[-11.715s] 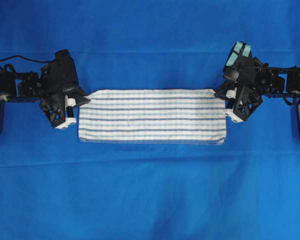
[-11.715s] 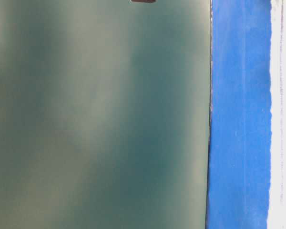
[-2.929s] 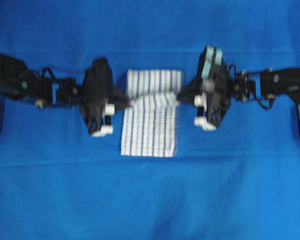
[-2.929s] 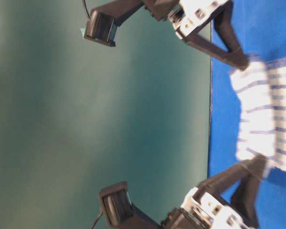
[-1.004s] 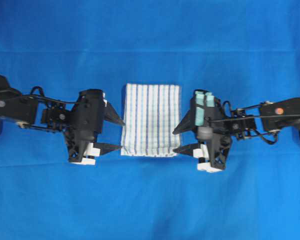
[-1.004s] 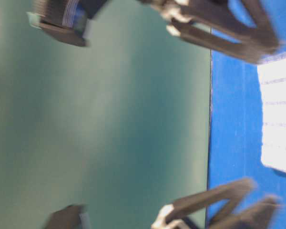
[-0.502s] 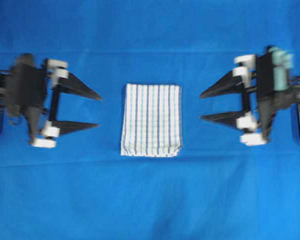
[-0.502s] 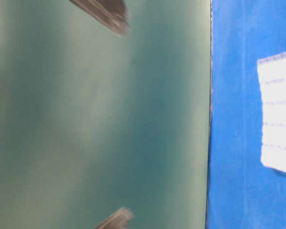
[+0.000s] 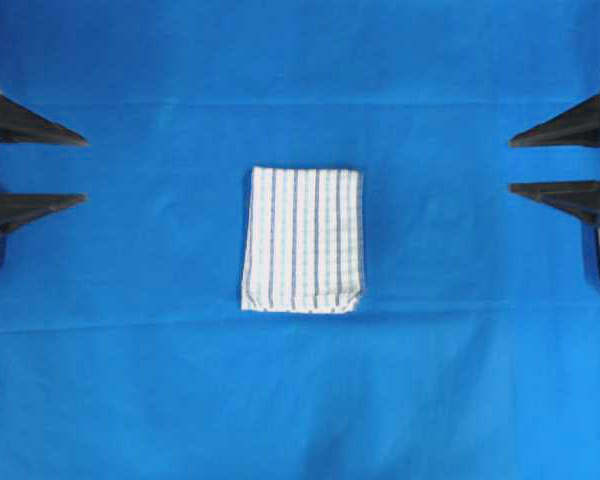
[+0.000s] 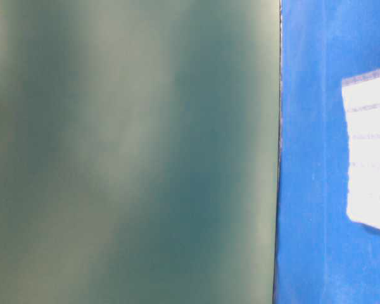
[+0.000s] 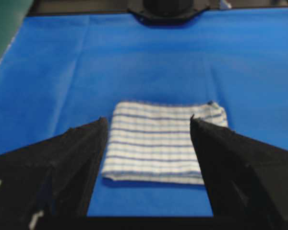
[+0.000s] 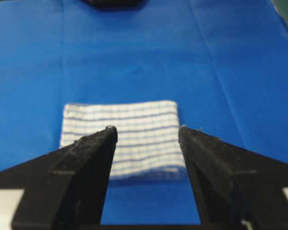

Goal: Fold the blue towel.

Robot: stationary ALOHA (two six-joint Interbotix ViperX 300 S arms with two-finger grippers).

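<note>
Both arms have drawn back since half a second ago: overhead, the left gripper and right gripper now sit at the frame edges, jaws wide and empty, with the folded towel unmoved, well apart between them on the cloth. At table level, no gripper shows; towel unchanged. Each wrist view shows the towel ahead of the spread fingers.

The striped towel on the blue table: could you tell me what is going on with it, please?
The white woven towel with thin blue stripes lies folded into a compact rectangle in the middle of the plain blue table covering. Neither arm is handling it: the left gripper and the right gripper sit open at opposite edges, well clear. The fold looks finished.
</note>
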